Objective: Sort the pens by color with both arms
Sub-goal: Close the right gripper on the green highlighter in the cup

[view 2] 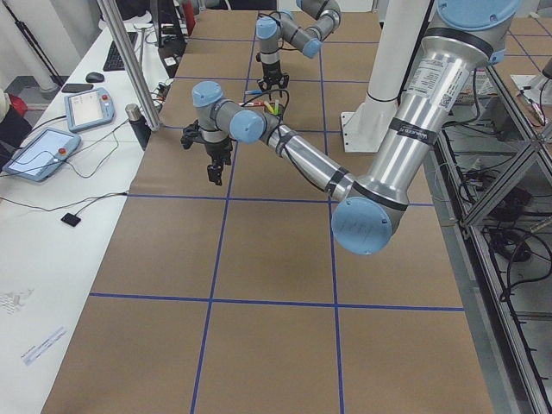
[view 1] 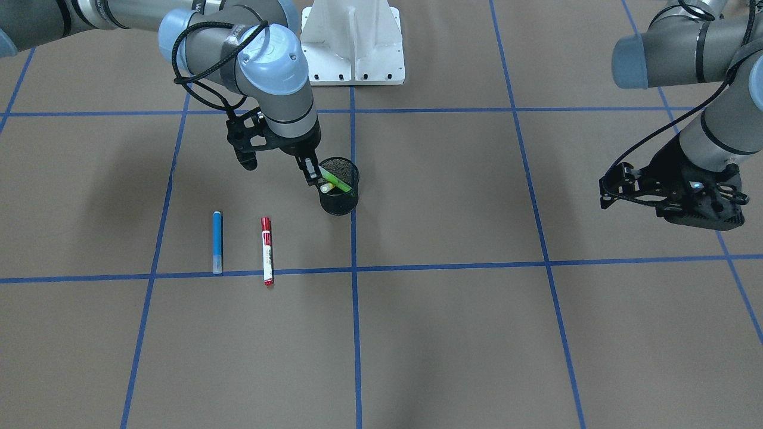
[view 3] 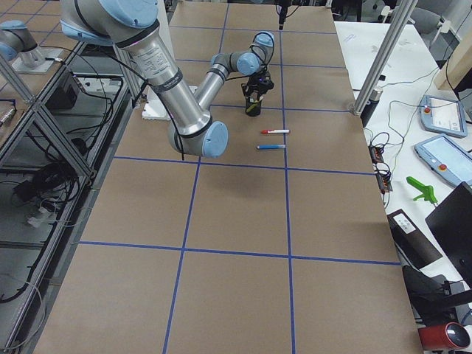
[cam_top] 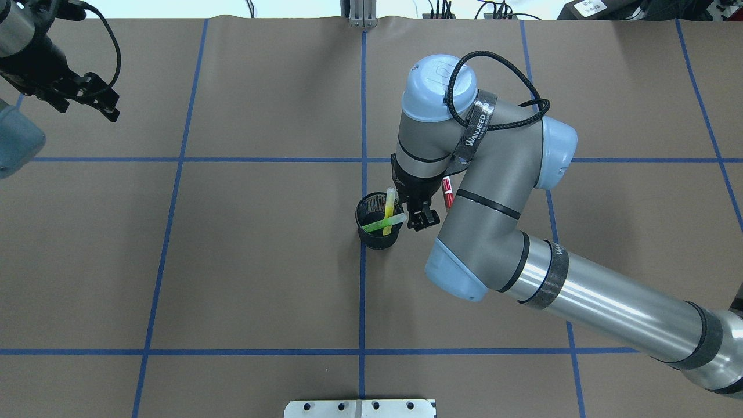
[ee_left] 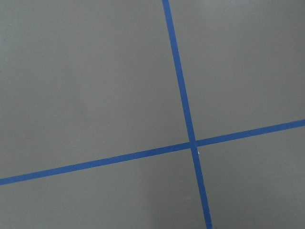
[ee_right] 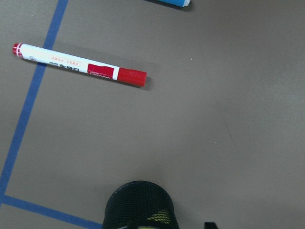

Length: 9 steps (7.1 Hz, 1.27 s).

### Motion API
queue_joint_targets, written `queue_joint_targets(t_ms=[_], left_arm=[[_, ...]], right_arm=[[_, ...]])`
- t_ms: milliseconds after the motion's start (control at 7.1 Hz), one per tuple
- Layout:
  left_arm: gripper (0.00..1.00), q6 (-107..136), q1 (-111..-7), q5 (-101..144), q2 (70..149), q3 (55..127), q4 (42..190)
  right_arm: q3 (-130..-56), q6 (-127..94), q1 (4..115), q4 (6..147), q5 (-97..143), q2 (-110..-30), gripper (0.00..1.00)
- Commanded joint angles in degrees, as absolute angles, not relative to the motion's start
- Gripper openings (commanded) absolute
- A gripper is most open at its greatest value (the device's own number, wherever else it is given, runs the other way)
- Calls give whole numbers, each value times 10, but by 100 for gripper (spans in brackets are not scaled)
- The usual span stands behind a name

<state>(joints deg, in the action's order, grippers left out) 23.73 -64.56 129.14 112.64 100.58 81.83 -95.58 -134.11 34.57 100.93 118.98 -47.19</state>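
I've got right end effector (cam_top: 422, 219) at cup (cam_top: 371, 241) rim, green pen (cam_top: 374, 225) tip just beside it, likely fetching it; can't tell grip.

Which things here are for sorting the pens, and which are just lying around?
For the job:
blue pen
red pen
green pen
yellow pen
right arm
left arm

Just there:
black cup, which holds the green and yellow pens
white base
tablet
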Motion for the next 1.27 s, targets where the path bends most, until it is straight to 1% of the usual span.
queue_joint_targets(t_ms=[0,422,1126], left_arm=[[99,236,-651,1291,1126,1006,818],[99,236,-657,1291,1125,1002,818],[99,237,-653,1292,1134,1006,818]], right_arm=[[-955,-1341,343,1009,1192,-474,52],[-955,-1342,334,991,1191,-470,48],[-950,-1334,327,983,1187,-478,48]])
